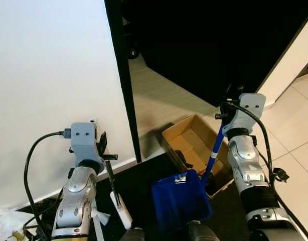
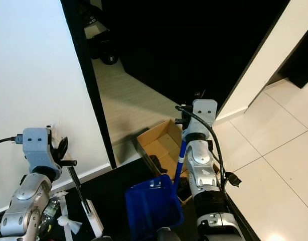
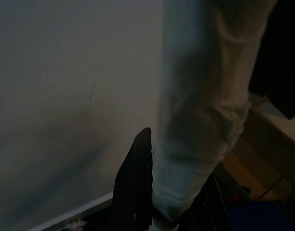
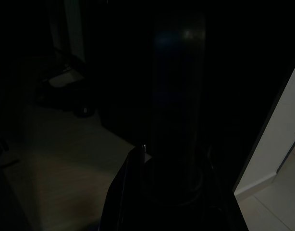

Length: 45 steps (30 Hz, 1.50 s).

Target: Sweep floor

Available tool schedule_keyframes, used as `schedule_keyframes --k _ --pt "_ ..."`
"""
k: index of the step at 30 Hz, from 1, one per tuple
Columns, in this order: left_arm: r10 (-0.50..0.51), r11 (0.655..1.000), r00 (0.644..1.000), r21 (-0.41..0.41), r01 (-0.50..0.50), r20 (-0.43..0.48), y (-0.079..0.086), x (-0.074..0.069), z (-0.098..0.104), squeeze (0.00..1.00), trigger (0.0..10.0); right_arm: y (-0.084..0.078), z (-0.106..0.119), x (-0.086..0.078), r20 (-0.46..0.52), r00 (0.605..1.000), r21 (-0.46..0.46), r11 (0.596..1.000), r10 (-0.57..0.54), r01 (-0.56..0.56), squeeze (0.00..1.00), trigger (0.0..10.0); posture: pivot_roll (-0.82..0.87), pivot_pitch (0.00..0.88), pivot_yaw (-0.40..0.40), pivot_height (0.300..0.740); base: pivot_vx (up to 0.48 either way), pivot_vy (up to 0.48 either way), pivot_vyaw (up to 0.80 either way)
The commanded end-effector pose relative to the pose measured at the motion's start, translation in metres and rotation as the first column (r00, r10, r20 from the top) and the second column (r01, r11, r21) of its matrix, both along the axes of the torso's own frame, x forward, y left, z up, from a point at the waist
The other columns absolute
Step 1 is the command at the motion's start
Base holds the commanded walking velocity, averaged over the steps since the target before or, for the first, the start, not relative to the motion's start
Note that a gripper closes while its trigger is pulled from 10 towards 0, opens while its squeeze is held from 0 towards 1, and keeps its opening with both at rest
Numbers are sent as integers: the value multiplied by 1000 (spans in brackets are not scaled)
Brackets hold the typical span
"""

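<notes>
I count one blue dustpan, one broom handle, one cardboard box and my two arms, and I place everything against the box. The box lies open on the floor just past the foot of the black door frame, partly on pale floor and partly on a dark mat; something dark sits inside it that I cannot make out. The dustpan hangs just on my side of the box, its pan overlapping the box's near corner in the head views, its blue stem rising to my right pincer, which sits above the box's right edge and is closed on the stem's top. My left pincer is well to the left of the box, in front of the white wall, and is closed on the thin dark broom handle, which slants down to a white piece, the broom's head. In the left wrist view one black finger lies against a blurred pale cylinder. The right wrist view is very dark; one finger and a dim upright shaft are all I can tell. White crumpled scraps lie far left of the box by the wall.
</notes>
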State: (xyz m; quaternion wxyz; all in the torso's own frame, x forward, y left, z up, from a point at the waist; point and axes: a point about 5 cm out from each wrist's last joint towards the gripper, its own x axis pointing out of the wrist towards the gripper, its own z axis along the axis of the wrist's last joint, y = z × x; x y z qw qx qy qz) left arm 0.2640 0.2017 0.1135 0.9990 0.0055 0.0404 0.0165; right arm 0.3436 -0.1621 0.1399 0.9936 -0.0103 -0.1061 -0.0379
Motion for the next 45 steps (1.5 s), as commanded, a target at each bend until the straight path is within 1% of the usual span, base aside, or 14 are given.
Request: schedule_keyframes --k 1,10,45 --pt "1 1000 1000 8 -1 5 -1 0 -1 0 10000 -2 4 1 31 1000 11 1000 -1 1 0 10000 226 145 -31 740 0 0 613" --pt "3 1000 1000 7 -3 7 -1 0 -1 0 10000 2 5 2 33 999 16 1000 12 -13 0 10000 229 145 -33 740 0 0 714" --pt "1 1000 1000 6 -1 7 -1 0 -1 0 10000 1 5 3 45 999 11 1000 16 -16 0 10000 227 146 -33 740 0 0 774"
